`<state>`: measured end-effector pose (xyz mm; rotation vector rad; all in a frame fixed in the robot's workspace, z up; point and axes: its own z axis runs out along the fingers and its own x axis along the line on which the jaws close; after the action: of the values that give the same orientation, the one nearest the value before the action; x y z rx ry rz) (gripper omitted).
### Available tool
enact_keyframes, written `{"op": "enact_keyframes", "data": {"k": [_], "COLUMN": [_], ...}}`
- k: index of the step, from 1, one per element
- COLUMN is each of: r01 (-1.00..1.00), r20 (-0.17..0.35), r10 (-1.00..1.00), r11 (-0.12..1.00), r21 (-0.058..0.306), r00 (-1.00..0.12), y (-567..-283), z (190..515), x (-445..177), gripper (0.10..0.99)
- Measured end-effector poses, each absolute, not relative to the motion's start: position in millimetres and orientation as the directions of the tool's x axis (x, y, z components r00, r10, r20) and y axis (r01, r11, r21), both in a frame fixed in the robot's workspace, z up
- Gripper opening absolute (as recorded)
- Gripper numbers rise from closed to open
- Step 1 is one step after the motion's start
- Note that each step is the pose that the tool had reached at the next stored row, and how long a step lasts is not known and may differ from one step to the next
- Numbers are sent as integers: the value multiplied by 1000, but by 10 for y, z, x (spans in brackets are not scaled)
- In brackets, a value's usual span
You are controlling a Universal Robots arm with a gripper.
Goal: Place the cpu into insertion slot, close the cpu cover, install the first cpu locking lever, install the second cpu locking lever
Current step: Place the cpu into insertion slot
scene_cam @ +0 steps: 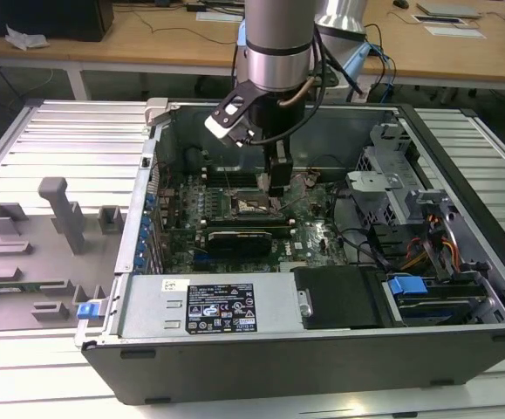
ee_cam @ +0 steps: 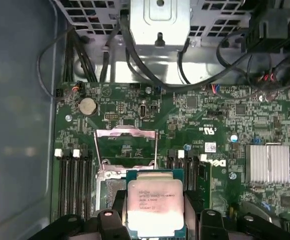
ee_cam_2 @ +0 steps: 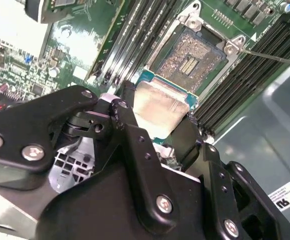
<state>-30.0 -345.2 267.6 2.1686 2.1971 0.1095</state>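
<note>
My gripper (scene_cam: 276, 187) hangs inside the open computer case, just above the green board. It is shut on the cpu (ee_cam: 155, 207), a flat square chip with a silvery top, pinched at two opposite edges between black fingers (ee_cam: 109, 219). In the second wrist view the cpu (ee_cam_2: 160, 106) hovers close beside the insertion slot (ee_cam_2: 192, 57), whose glinting pin field lies bare. The cpu cover (ee_cam: 125, 131), a thin metal frame, stands swung open on the slot's far side. A thin locking lever (ee_cam_2: 272, 57) sticks out past one corner of the slot. In the exterior view the insertion slot (scene_cam: 250, 206) sits next to the fingers.
Long black memory slots (ee_cam_2: 134, 35) flank the socket on both sides. A finned heatsink (ee_cam: 268, 164), cables (ee_cam: 134, 55) and a metal drive cage (scene_cam: 392, 188) crowd the case. The case walls (scene_cam: 322, 349) rise around the board. A grey fixture (scene_cam: 60, 214) stands on the table at the exterior view's left.
</note>
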Motion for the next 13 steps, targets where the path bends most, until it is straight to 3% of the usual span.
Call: {"op": "enact_keyframes", "data": {"k": [13], "r01": [995], "r20": [12], "r10": [999], "r11": [31], "r21": [93], "r00": [-32], "y": [-3302], "z": [2386], "x": [-466], "gripper": [541]}}
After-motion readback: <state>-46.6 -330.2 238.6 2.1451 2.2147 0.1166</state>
